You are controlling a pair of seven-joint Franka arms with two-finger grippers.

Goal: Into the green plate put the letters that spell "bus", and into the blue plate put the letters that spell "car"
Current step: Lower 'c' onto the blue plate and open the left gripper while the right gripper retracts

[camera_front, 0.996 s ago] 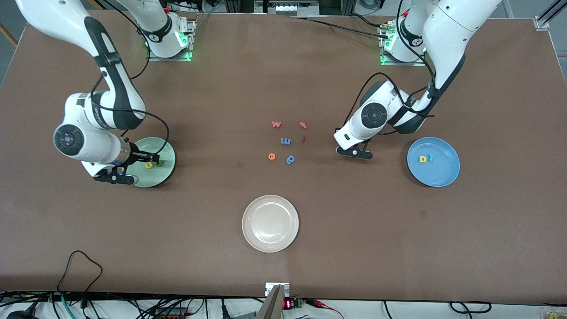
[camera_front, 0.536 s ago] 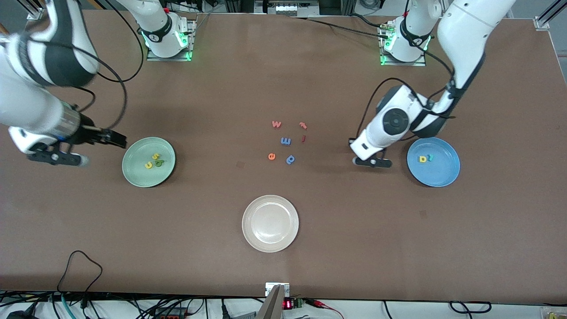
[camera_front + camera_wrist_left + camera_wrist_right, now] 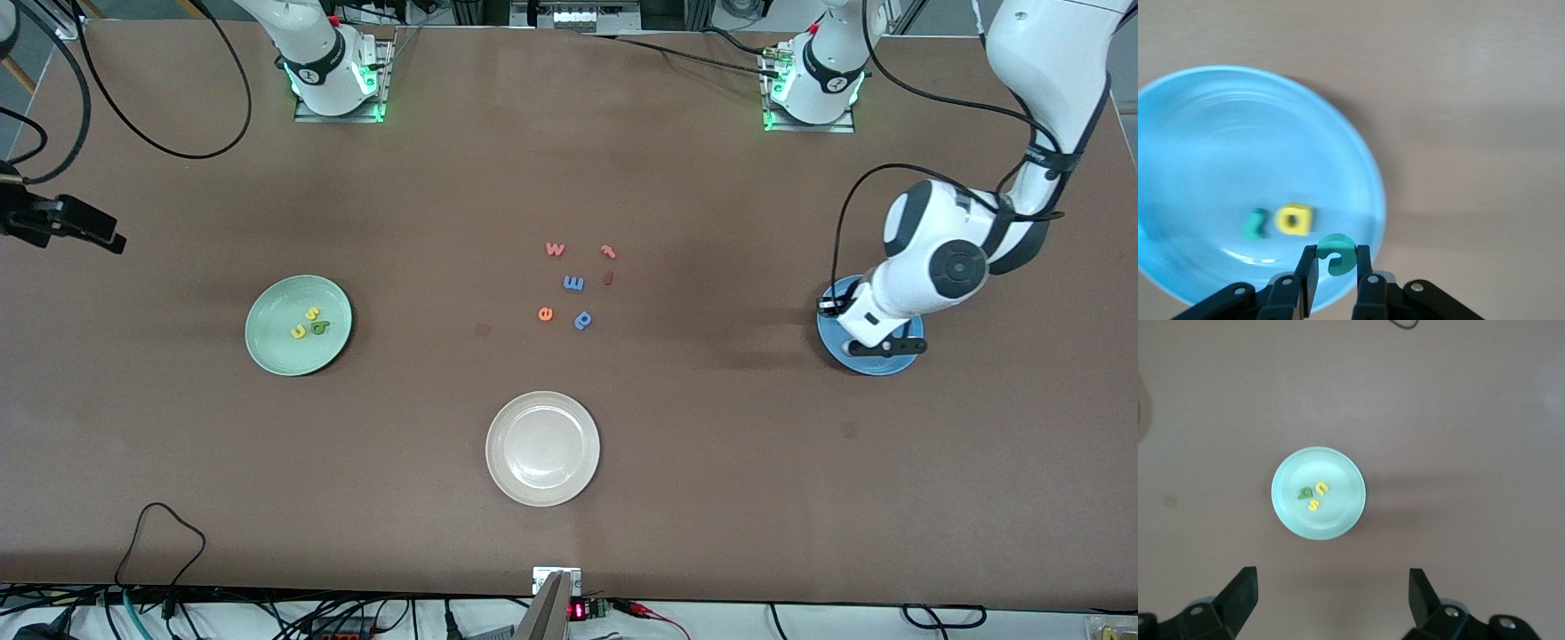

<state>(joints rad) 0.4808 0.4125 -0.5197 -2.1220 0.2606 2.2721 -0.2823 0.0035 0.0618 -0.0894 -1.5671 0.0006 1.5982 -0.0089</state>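
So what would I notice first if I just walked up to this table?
Probably the left gripper over the blue plate, pinching a teal "c" above two letters already in it. Then the green plate at the right arm's end, holding three letters.

Matt brown tabletop (image 3: 711,498), glossy smooth blue plate (image 3: 1218,133), soft-sheen green plate (image 3: 276,351), glossy cream plate (image 3: 542,491), matt foam-like letters (image 3: 573,284), smooth white plastic arm shells (image 3: 942,258), black matt fingers (image 3: 1241,590)
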